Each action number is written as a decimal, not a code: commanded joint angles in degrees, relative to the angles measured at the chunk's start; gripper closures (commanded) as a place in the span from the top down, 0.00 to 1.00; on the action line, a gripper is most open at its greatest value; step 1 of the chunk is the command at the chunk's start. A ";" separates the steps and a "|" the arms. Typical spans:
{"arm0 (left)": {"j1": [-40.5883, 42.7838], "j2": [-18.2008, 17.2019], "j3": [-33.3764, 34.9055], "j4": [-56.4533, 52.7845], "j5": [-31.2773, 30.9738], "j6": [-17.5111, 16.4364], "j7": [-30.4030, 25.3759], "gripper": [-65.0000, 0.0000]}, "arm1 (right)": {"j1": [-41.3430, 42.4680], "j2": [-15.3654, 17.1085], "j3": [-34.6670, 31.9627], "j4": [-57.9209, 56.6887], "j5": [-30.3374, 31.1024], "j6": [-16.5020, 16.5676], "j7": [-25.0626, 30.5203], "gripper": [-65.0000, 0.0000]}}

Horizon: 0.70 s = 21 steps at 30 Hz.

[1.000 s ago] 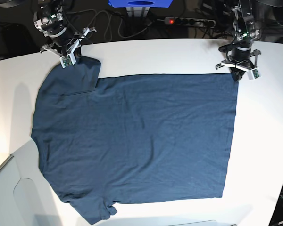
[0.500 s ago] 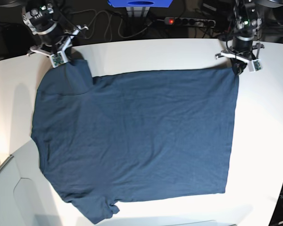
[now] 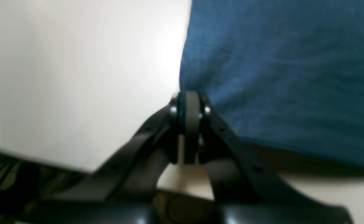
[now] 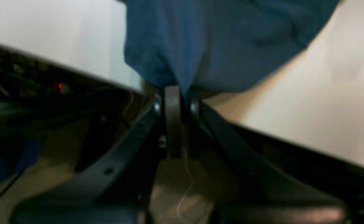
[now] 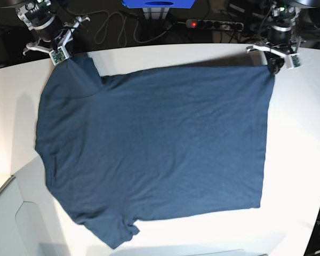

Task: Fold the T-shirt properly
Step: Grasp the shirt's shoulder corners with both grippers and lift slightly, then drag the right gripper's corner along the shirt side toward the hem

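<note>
**Count: one garment, two grippers, one counter**

One T-shirt (image 5: 154, 149) is in view, and it is the only garment. It shows two short sleeves, one at the right gripper (image 5: 57, 53) and one at the shirt's opposite edge, well away from both grippers.

There are two grippers: the right gripper and the left gripper (image 5: 280, 60), each with two fingers pressed together on a bit of blue cloth.

One white counter (image 5: 304, 160) lies beneath both grippers.

Behind the grippers, past the counter's far edge, sits one power strip (image 5: 213, 24) with one red light, and one blue object (image 5: 157, 3).
</note>
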 commanded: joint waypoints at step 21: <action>-5.47 1.19 -2.86 -0.40 0.09 0.16 -0.15 0.00 | 5.93 0.60 1.18 0.83 0.26 1.33 0.59 0.00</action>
